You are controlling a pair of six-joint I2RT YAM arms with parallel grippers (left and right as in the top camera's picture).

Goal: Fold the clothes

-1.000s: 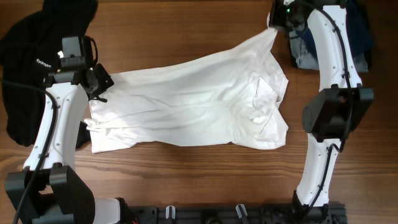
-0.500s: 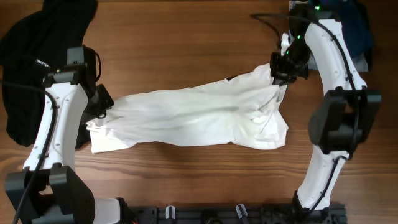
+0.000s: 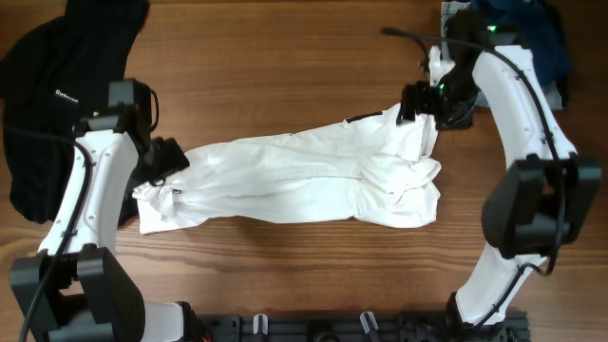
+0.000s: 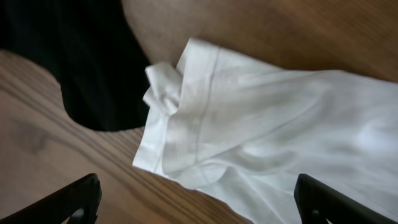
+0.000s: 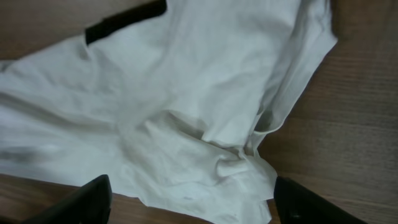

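The white T-shirt [image 3: 294,180] lies across the middle of the table as a long, rumpled band folded lengthwise. My left gripper [image 3: 169,158] hovers open over its left end; in the left wrist view the shirt's hem corner [image 4: 180,124] lies free between the wide-spread fingertips [image 4: 78,198]. My right gripper [image 3: 418,101] stands open above the shirt's right end, and the right wrist view shows bunched white cloth [image 5: 205,124] with a black strip [image 5: 124,18], nothing pinched. A black garment [image 3: 52,85] with small white text lies at the far left.
A heap of dark blue and denim clothes [image 3: 546,43] sits at the far right corner. The black garment [image 4: 74,62] lies close to the shirt's left end. Bare wood [image 3: 285,57] shows beyond the shirt and along the front edge [image 3: 304,266].
Both grippers carried the shirt's far edge toward the front, folding it into a narrower band, then opened and let the cloth go. The right arm came down from the far edge.
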